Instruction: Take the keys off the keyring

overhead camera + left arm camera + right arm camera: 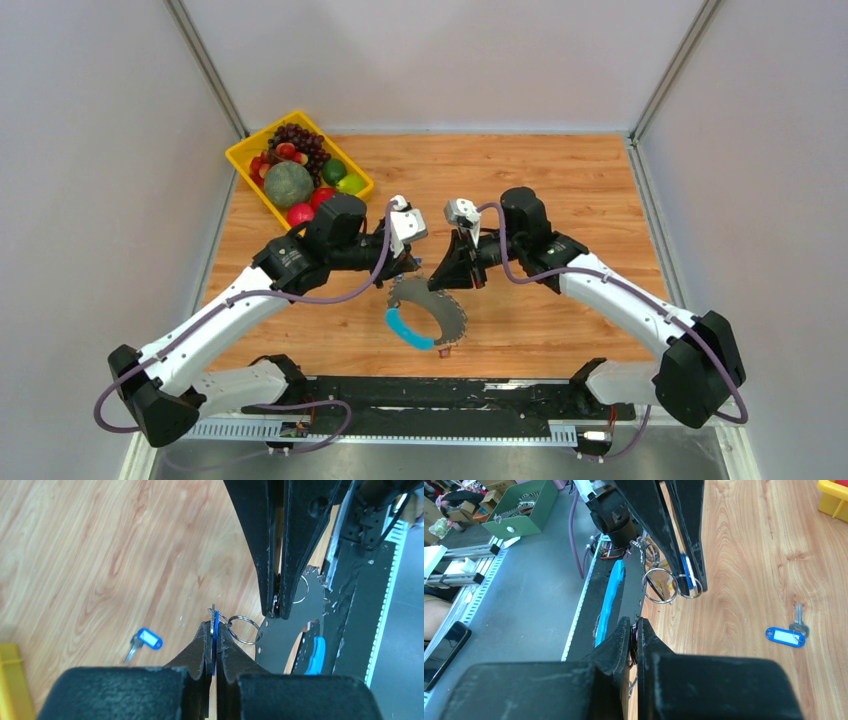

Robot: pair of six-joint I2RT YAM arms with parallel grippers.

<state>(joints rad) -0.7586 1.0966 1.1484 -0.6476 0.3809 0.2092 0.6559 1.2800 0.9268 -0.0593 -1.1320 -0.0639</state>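
Observation:
The keyring (pixel 428 312), a dark grey flat loop with a light-blue part (pixel 405 328), hangs above the table between my two grippers. My left gripper (pixel 407 268) is shut on a blue-headed key (pixel 215 625), seen edge-on; a silver split ring (pixel 243 629) joins that key to the loop. My right gripper (pixel 438 281) is shut on the loop's top edge (pixel 634 630). Its fingertips (pixel 282 600) show in the left wrist view, just right of the key. A second blue-headed key (pixel 145 641) lies loose on the wood; it also shows in the right wrist view (pixel 786 634). A small red piece (pixel 443 350) hangs at the loop's bottom.
A yellow basket (pixel 243 152) of fruit stands at the table's back left. A black rail (pixel 440 395) runs along the near edge between the arm bases. Off the table, a green box (pixel 519 510) sits on a grey floor.

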